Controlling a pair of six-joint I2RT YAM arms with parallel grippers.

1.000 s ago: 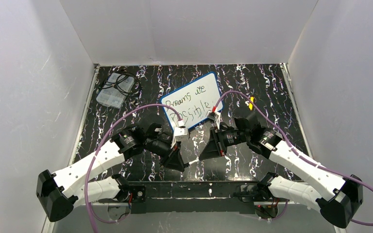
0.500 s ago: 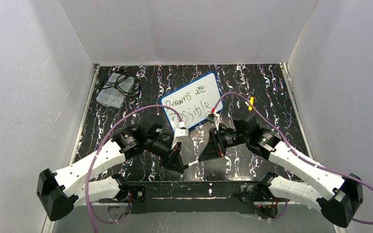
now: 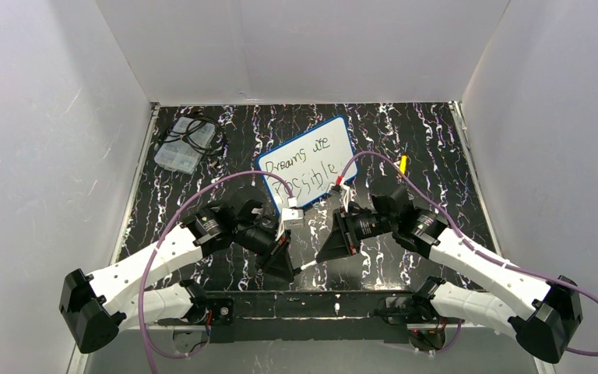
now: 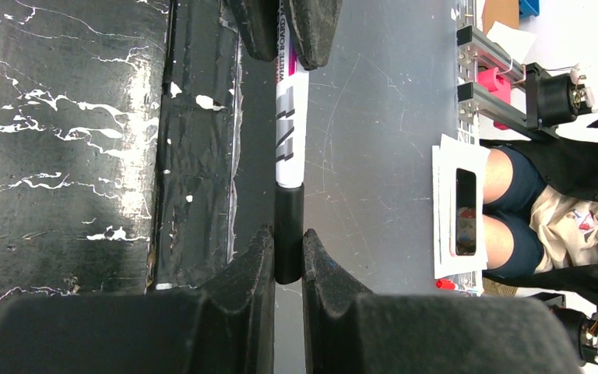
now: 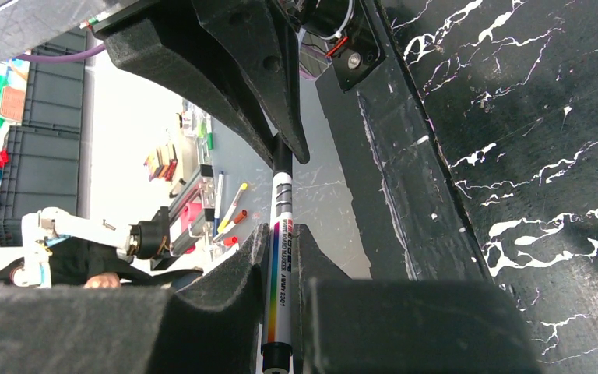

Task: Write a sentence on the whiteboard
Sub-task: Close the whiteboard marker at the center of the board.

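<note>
The whiteboard (image 3: 341, 134) lies tilted at the table's middle back, and the sentence (image 3: 305, 162) runs across it in two slanted rows of dark letters. In front of it my two grippers meet over the near edge with a white marker (image 3: 309, 266) between them. My left gripper (image 4: 288, 234) is shut on the marker's black cap (image 4: 288, 222). My right gripper (image 5: 280, 231) is shut on the marker's printed white barrel (image 5: 282, 257). In the top view the left gripper (image 3: 290, 274) and right gripper (image 3: 321, 255) point at each other.
A clear plastic box with black cables (image 3: 185, 145) on top sits at the back left. A small yellow object (image 3: 402, 164) lies right of the board. White walls close the table on three sides. Purple cables loop over both arms.
Both arms have drifted slightly toward the near edge, still joined on the marker. The board and its writing have not moved.
</note>
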